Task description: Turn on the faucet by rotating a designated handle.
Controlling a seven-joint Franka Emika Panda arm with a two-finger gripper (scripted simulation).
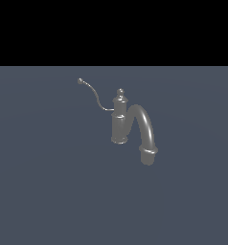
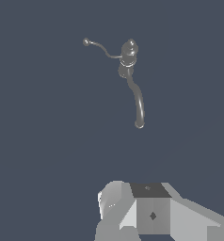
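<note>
Above the table, well clear of the faucet, with no contact made yet.

One faucet [image 1: 119, 122] stands on the plain grey table [image 1: 39, 191], carrying one thick arched spout [image 1: 143, 129] toward four o'clock in the exterior view and one thin S-curved handle [image 1: 93, 94] reaching toward ten o'clock, ending in one small ball tip [image 1: 80, 81]. One claw [image 2: 132, 212] shows only as a grey housing in the wrist view; I cannot tell whether it is released or clenched. Likely risks: the wiry handle is slim and may slip past the fingers, and the claw may hook the spout or knob finial [image 1: 120, 91] instead, since all sit close around the post.
</note>
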